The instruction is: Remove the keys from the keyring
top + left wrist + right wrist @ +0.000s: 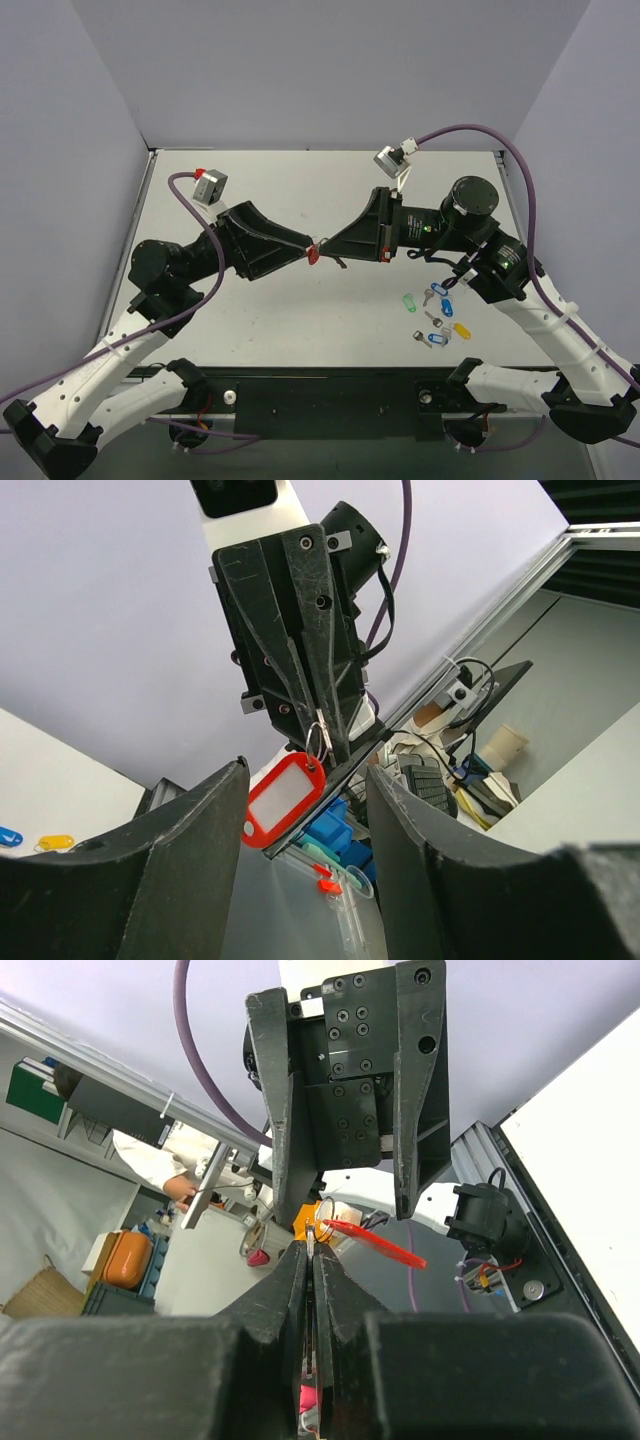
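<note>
My right hand (312, 1245) clamps the small red oblong plastic keyring (285, 798); left hand (306, 772) beside it gapes empty; key hidden, seemingly unfreed.

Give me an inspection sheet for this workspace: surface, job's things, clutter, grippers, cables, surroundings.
Surface: white table, no spills seen.
Job's things: red keyring held in the air between the arms; its key cannot be made out.
Clutter: green tag, yellow tag, three blue tags and loose keys lying near the right arm.
Grippers: right gripper jaws shut at the keyring's ring end; left gripper jaws open, pointed at the tag.
Cables: purple cable arcing from each wrist camera.
Surroundings: grey walls on three sides.
</note>
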You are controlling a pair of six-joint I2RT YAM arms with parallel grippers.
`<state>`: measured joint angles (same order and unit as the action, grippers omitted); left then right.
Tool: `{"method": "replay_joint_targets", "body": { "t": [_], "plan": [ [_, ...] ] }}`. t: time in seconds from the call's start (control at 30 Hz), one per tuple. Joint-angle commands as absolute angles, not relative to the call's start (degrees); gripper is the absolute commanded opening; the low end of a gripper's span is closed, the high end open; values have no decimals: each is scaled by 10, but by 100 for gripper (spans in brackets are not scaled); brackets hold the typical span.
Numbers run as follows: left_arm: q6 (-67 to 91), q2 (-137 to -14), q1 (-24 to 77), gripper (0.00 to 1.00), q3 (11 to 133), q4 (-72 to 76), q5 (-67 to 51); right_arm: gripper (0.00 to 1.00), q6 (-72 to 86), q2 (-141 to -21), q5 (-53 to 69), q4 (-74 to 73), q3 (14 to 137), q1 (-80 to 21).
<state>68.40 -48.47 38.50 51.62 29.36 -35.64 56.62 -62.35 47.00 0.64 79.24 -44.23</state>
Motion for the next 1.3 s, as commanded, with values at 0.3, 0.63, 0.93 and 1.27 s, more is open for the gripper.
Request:
{"method": "replay_joint_targets", "body": {
  "t": [0.3, 0.63, 0.93, 1.27],
  "plan": [
    [693, -488, 384, 47, 524, 331, -347, 0, 574, -613, 480, 60, 786, -442],
    [696, -496, 388, 40, 526, 336, -351, 0, 573, -615, 477, 60, 785, -445],
    [693, -501, 397, 28, 530, 337, -348, 0, 567, -617, 474, 52, 784, -449],
    [672, -506, 417, 0, 538, 323, -333, 0, 548, -614, 471, 25, 781, -454]
  ]
}}
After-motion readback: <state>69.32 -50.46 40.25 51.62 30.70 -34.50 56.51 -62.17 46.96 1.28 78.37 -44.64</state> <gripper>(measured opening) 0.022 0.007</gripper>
